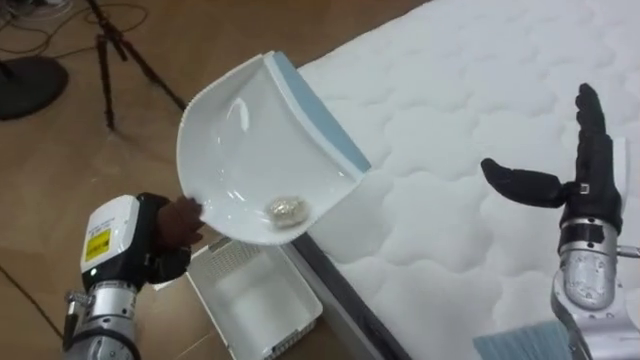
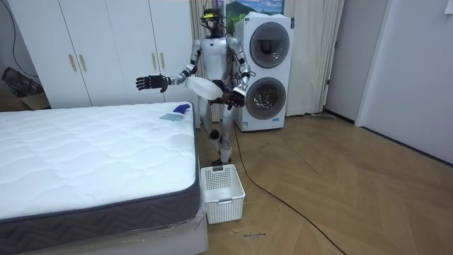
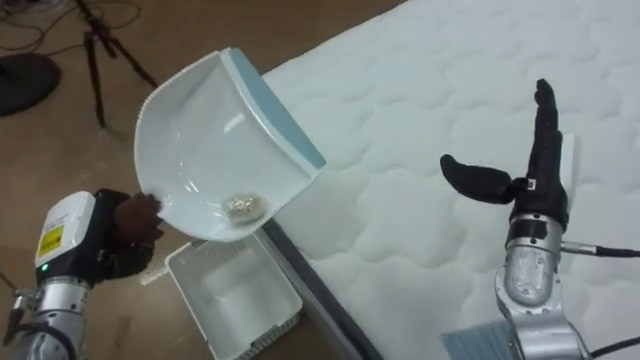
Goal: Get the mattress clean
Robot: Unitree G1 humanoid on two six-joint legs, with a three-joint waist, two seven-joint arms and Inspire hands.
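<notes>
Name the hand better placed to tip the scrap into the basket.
Left. The left hand grips the dustpan holding the scrap, off the mattress, toward the basket; the right hand is open over the mattress.

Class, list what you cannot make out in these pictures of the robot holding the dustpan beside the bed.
Handle of the dustpan: eye views, covered by the fingers of the left hand.
The scrap in the dustpan: eye views, too small to identify.
The blue item on the mattress: left eye view, cut off by the bottom edge.
The basket: eye views, far end hidden behind the dustpan.
</notes>
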